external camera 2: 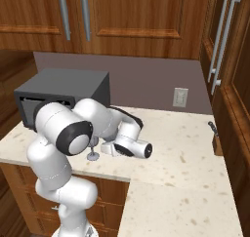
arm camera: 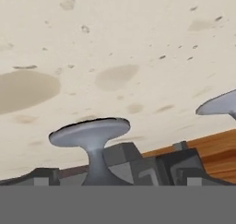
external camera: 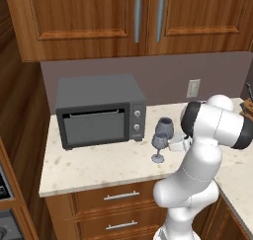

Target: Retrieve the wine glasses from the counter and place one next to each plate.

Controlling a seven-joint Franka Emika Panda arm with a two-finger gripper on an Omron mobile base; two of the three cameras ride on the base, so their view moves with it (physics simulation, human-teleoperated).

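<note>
Two wine glasses stand close together on the beige speckled counter (external camera: pixel 99 167), right of a dark oven. The dark wide-bowled one (external camera: pixel 165 127) is behind and the slimmer bluish one (external camera: pixel 158 144) in front. My arm bends low over the counter, and its hand (external camera 2: pixel 128 148) points sideways at the glasses. In the rolled hand view my gripper (arm camera: pixel 110 171) is open, and one glass's stem (arm camera: pixel 94 165) and round foot (arm camera: pixel 90 132) sit between the fingers, untouched. I cannot tell which glass it is. The other glass's foot (arm camera: pixel 219 105) shows at the right edge. The plates are out of view.
A dark grey countertop oven (external camera: pixel 99 116) stands left of the glasses. Wooden wall cabinets (external camera: pixel 89 17) hang above, and drawers with silver bar handles (external camera: pixel 121 197) lie below. An outlet (external camera: pixel 193 88) is on the back wall. A knife block (external camera 2: pixel 215 139) sits at the far right.
</note>
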